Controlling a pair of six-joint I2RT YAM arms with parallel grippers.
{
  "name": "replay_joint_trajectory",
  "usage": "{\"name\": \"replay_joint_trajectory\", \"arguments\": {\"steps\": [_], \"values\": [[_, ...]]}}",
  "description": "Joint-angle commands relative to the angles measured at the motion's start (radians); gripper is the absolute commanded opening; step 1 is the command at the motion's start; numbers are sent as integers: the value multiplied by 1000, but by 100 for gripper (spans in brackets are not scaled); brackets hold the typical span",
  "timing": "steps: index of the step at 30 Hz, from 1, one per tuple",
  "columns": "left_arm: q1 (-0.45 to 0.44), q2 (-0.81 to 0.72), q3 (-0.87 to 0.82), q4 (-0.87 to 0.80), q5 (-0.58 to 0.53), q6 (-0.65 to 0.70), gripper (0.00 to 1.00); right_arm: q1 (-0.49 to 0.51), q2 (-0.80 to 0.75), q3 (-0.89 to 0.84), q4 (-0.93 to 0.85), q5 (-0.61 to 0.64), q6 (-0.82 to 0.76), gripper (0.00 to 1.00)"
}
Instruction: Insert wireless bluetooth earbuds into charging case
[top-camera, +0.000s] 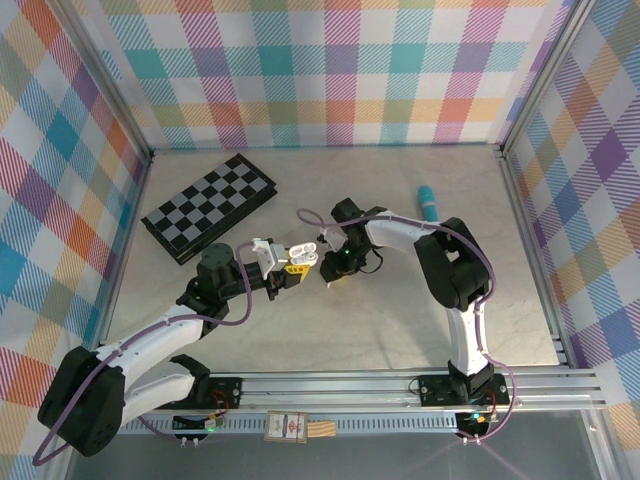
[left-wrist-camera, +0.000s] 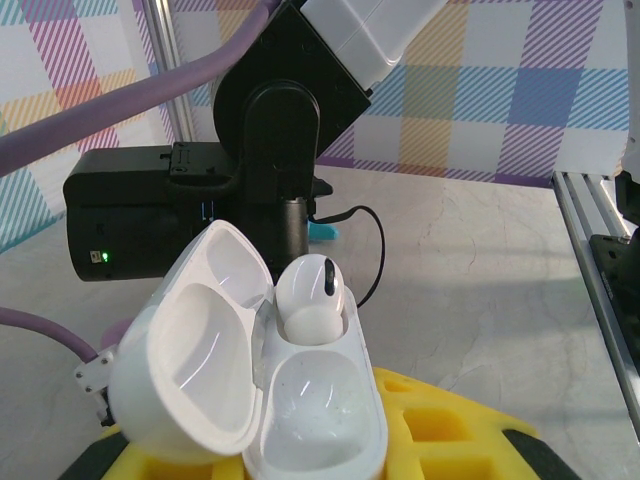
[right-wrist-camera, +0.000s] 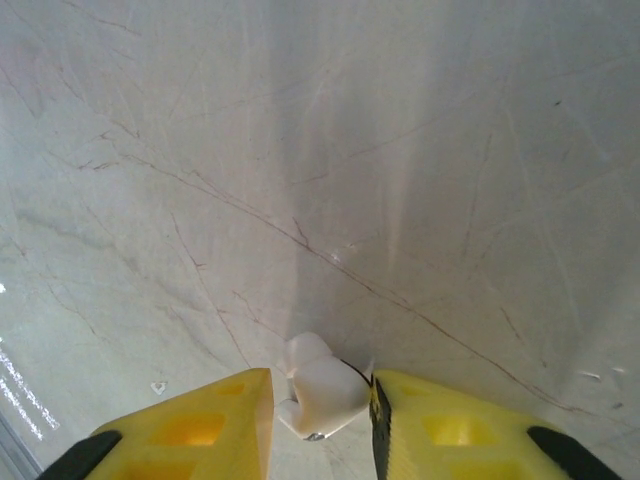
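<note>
My left gripper (top-camera: 296, 264) is shut on a white charging case (left-wrist-camera: 322, 425) held above the table, its lid (left-wrist-camera: 185, 370) swung open to the left. One white earbud (left-wrist-camera: 312, 292) sits in the far slot, and the near slot is bare. Yellow fingers (left-wrist-camera: 445, 425) show under the case. Just right of the case, my right gripper (top-camera: 331, 274) is down at the table. A second white earbud (right-wrist-camera: 325, 388) lies on the marble between its yellow fingers (right-wrist-camera: 205, 425), which are closing on it from both sides.
A folded chessboard (top-camera: 210, 207) lies at the back left and a teal cylinder (top-camera: 427, 203) at the back right. The right arm's black wrist (left-wrist-camera: 200, 210) hangs close behind the case. A metal rail (top-camera: 400, 385) runs along the near edge.
</note>
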Motion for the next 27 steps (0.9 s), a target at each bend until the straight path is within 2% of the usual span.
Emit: {"name": "replay_joint_trajectory", "arguments": {"steps": [1, 9, 27], "values": [[7, -13, 9, 24, 17, 4, 6, 17, 28, 8, -37, 16, 11, 29], [7, 0, 10, 35, 17, 3, 5, 17, -36, -29, 1, 68, 18, 22], [6, 24, 6, 44, -4, 0, 5, 14, -287, -174, 134, 227, 63, 23]]}}
